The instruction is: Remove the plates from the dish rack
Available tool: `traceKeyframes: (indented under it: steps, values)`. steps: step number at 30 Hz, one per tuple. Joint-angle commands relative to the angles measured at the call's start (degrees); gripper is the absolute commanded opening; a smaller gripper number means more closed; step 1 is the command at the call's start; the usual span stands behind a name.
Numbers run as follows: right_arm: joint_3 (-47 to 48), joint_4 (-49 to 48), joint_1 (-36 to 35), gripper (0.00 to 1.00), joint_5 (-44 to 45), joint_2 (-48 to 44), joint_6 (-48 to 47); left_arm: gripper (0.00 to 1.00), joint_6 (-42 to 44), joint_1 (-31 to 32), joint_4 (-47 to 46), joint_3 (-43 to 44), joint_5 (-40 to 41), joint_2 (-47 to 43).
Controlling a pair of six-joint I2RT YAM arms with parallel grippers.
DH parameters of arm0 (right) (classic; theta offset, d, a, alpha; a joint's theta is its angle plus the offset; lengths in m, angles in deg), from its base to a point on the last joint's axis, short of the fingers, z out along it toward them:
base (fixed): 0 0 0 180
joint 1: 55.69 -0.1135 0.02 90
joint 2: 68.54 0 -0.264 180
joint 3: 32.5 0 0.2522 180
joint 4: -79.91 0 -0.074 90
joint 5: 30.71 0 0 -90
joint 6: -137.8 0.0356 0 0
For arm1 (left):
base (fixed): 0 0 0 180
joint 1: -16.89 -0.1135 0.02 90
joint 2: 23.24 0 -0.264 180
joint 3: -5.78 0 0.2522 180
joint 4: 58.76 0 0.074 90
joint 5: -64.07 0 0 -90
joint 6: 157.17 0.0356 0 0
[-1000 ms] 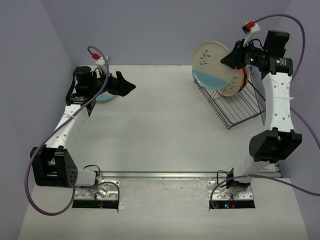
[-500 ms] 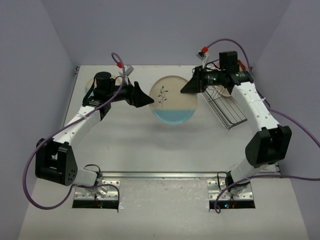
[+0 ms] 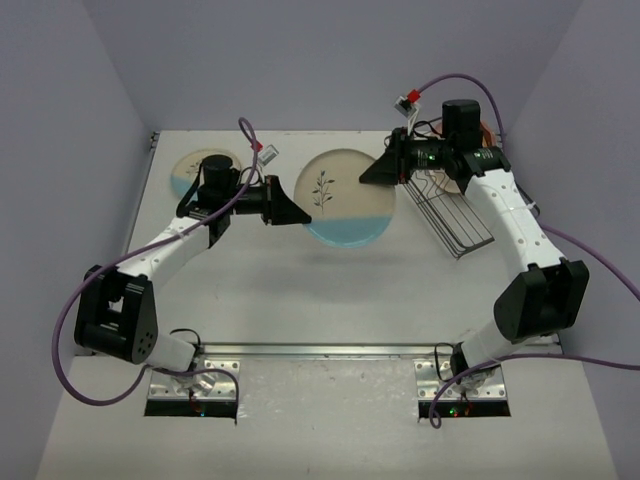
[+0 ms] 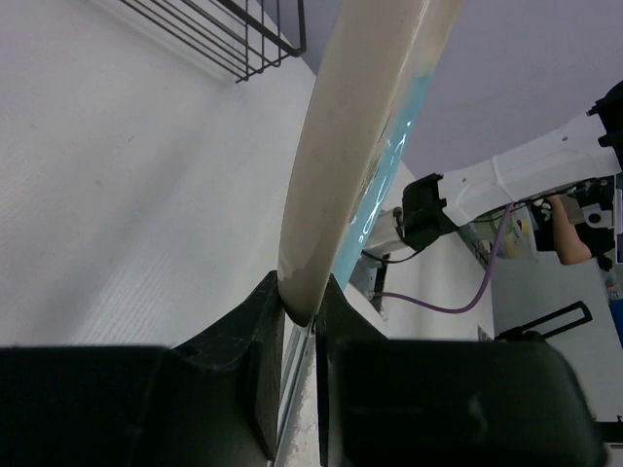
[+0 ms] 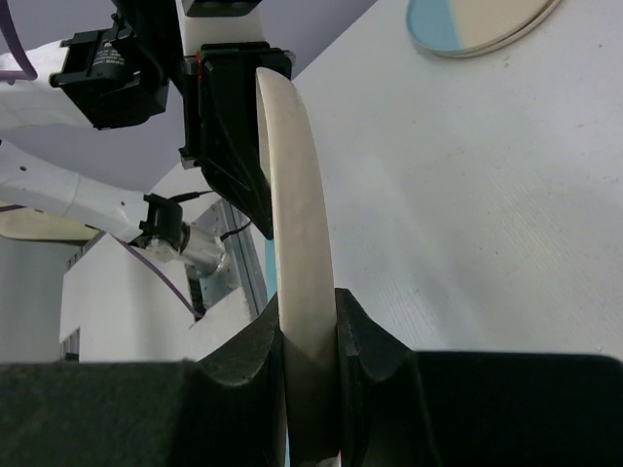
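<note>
A cream plate with a light-blue segment and a sprig drawing (image 3: 345,197) hangs over the middle of the table, held at two sides. My left gripper (image 3: 303,213) is shut on its left rim, and the plate's edge (image 4: 360,126) runs up from between the left gripper's (image 4: 302,311) jaws. My right gripper (image 3: 376,172) is shut on the plate's right rim (image 5: 292,195), pinched at the right gripper (image 5: 310,331). The wire dish rack (image 3: 455,215) stands at the right, behind the right arm, with an orange plate edge (image 3: 488,131) showing past the wrist.
Another cream and light-blue plate (image 3: 188,170) lies flat at the far left of the table, also seen as a plate (image 5: 477,24) in the right wrist view. A corner of the rack (image 4: 234,39) shows in the left wrist view. Walls close in on three sides.
The right arm carried the plate from above the rack leftward to the table's middle. The left arm swung in from the left, and its open gripper shut on the plate's left rim.
</note>
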Motion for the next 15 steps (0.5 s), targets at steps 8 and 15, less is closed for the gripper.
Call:
traceKeyframes:
  steps: [8,15]
  values:
    - [2.3,-0.1,-0.3,0.66,4.2,1.0,6.0,0.0,-18.9,-16.6,-22.7,-8.2,0.2,-3.0]
    - [2.7,1.0,-0.3,0.98,8.6,2.3,6.2,0.0,-23.2,-28.1,-24.2,-8.2,1.4,1.3]
